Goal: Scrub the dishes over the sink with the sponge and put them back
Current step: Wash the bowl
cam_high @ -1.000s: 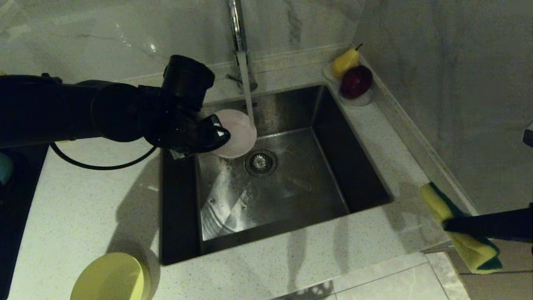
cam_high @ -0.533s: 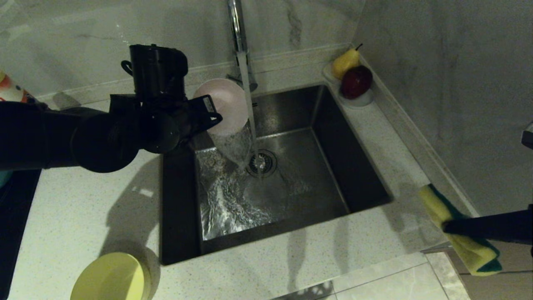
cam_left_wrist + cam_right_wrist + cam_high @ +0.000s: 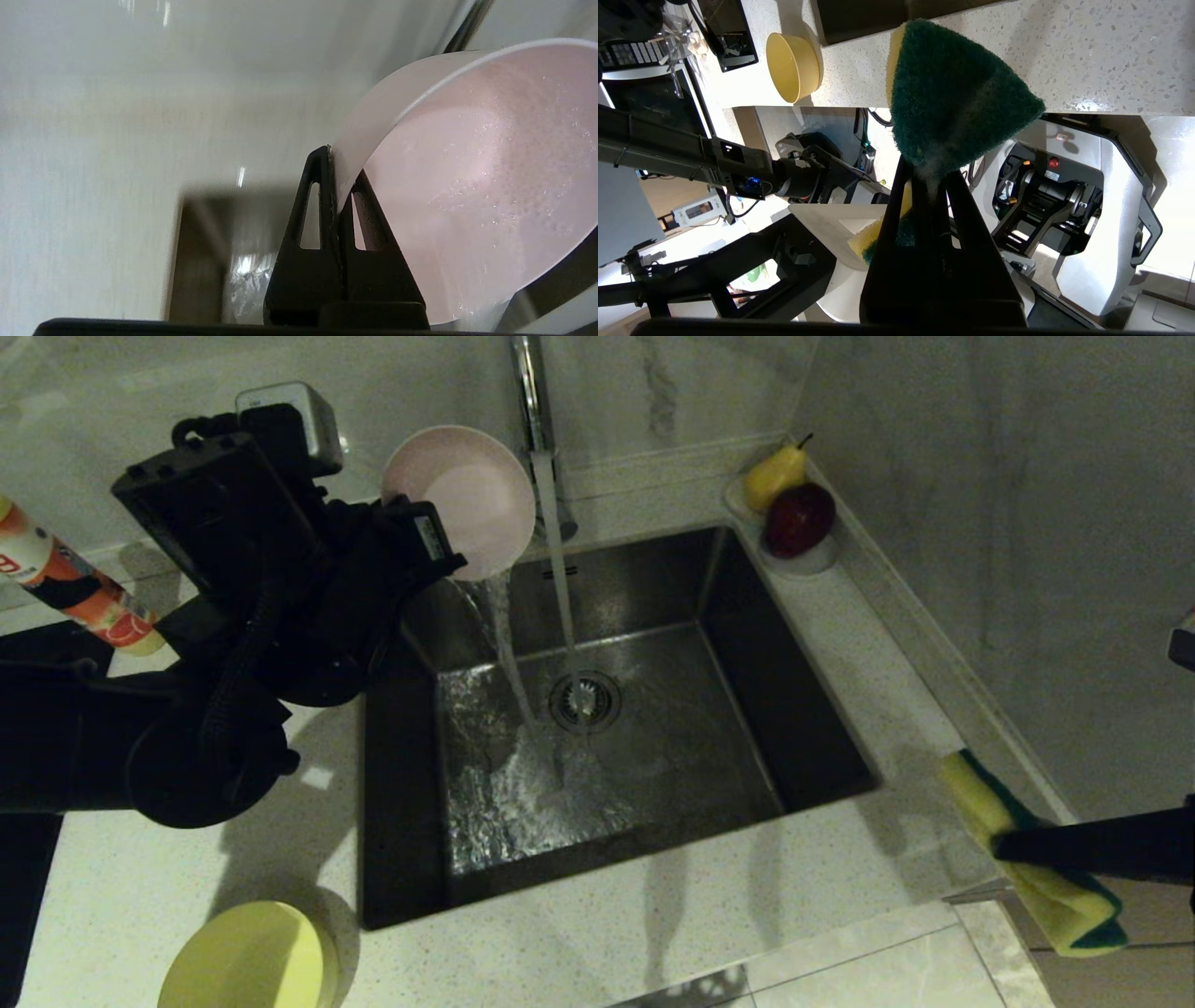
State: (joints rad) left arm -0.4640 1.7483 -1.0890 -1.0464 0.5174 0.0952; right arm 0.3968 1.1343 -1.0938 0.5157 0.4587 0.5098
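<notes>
My left gripper (image 3: 439, 555) pinches the rim of the pink bowl (image 3: 462, 497), holding it tipped on edge above the back left corner of the sink (image 3: 803, 737), just beside the tap's stream (image 3: 557, 569). Water spills from the bowl's lower edge into the basin. My right gripper (image 3: 1004, 843) is clamped on the sponge (image 3: 980, 793), off the bench's (image 3: 653, 924) right front corner, well apart from the sink. The yellow bowl (image 3: 245, 957) sits on the bench at the front left. A pear (image 3: 773, 474) and an apple (image 3: 799, 518) rest in a white dish (image 3: 810, 562) at the sink's back right.
</notes>
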